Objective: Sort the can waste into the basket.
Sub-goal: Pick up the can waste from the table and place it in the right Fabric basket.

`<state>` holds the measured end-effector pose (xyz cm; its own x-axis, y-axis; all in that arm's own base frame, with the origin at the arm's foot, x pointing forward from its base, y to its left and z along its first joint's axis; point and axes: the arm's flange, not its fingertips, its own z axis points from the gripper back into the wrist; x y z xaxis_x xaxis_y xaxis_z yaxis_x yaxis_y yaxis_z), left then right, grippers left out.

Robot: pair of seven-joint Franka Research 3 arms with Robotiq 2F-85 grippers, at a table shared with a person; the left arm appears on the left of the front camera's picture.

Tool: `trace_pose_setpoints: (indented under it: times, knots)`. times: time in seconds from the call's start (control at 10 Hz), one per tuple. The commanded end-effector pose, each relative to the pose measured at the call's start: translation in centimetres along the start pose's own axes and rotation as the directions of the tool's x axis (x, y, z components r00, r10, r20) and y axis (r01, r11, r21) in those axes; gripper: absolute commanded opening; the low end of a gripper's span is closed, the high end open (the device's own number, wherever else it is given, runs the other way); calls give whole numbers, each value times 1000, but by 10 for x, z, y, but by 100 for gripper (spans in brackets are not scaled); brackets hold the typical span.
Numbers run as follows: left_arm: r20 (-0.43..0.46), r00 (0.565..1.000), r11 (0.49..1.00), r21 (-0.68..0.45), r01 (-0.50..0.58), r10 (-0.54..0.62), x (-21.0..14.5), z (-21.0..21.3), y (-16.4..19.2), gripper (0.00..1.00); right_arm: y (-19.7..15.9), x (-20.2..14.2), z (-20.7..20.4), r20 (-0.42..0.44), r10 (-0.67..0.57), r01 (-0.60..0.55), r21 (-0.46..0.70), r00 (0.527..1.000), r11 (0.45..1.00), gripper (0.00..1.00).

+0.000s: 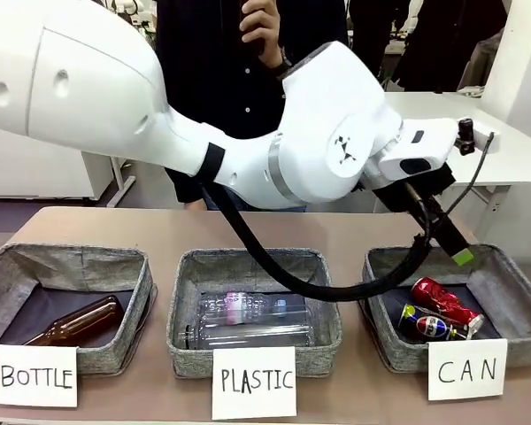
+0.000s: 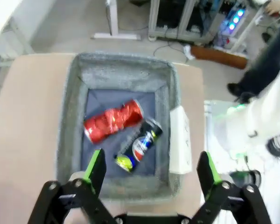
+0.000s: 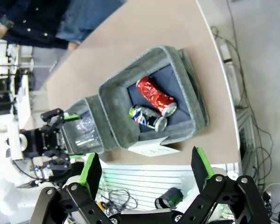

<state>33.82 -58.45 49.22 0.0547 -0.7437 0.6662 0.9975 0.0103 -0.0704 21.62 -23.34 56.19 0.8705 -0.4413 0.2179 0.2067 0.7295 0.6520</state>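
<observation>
Now both cans lie inside the CAN basket (image 1: 513, 283) on the counter (image 1: 115, 221): the red can (image 1: 444, 299) touches the Pepsi can (image 1: 432, 325) beside it. Above the basket hangs the left gripper (image 2: 150, 173), jaws spread and empty. The right gripper (image 3: 144, 169) also holds its jaws spread, empty.

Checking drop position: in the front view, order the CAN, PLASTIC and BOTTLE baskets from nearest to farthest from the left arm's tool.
1. CAN basket, at the right, directly below the left tool.
2. PLASTIC basket, in the middle.
3. BOTTLE basket, at the far left.
</observation>
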Motion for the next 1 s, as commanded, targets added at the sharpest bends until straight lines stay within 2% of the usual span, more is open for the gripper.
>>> trace_pose_setpoints:
  times: [0.0,0.1,0.2,0.3,0.4,0.5,0.7,0.8,0.9]
  knots:
    - [-80,991,993,-32,-112,110,-28,81,-17,100,7,3,-4,14,-9,9,3,1000,1000,100]
    - [-58,983,983,-59,-175,172,-52,133,-23,100,22,4,-12,18,8,-9,28,1000,1000,100]
    - [2,974,973,-43,-228,228,-83,184,-25,100,42,5,-23,18,48,-48,37,999,998,100]
    - [83,946,947,45,-317,312,-120,230,-24,100,67,4,-36,3,85,-85,79,996,993,100]
    - [149,901,908,43,-417,407,-159,270,-18,100,96,-1,-51,-23,115,-111,133,993,985,100]
    - [214,831,845,47,-533,513,-202,307,-13,100,130,-10,-73,-62,150,-138,162,987,977,100]
    - [277,696,741,-100,-664,662,-272,357,-2,100,184,-27,-108,-158,171,-123,277,973,953,100]
    - [292,619,673,-138,-727,729,-306,376,4,100,201,-33,-124,-228,163,-86,315,960,945,100]
    - [315,538,613,-233,-755,782,-341,393,10,100,212,-39,-139,-323,149,-21,368,935,929,100]
